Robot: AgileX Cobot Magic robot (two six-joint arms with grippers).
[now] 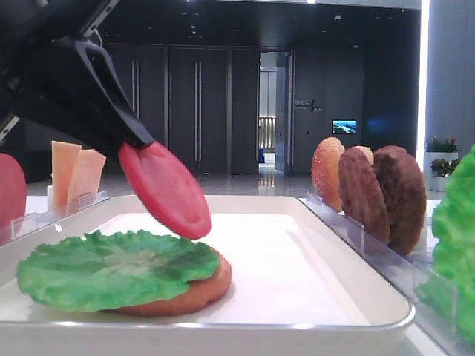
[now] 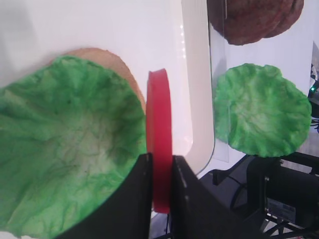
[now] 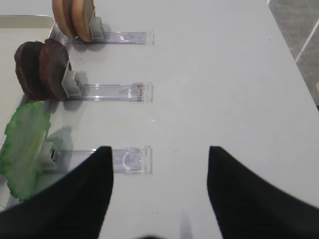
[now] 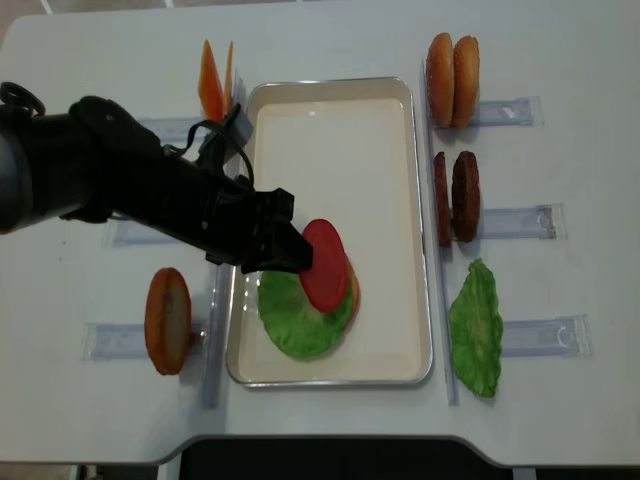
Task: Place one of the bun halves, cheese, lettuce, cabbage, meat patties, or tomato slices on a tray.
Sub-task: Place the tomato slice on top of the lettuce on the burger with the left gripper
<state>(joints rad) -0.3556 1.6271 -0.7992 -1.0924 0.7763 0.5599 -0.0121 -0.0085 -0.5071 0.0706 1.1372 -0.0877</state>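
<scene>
A: Tomato slice [image 1: 165, 189] pinched by its edge in the left gripper [image 2: 160, 164], tilted over the lettuce leaf [image 1: 115, 268] on the bun half [image 4: 352, 292].

B: Room around it?

A: Plenty. The white tray [image 4: 330, 120] lies bare beyond the stack, up to its far rim.

B: Right gripper [image 3: 159, 194]?

A: Fingers spread wide over the table, beside the racks, holding nothing.

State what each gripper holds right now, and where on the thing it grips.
The left gripper pinches a tomato slice by its edge, a finger on each flat face. The right gripper is open and holds nothing.
</scene>
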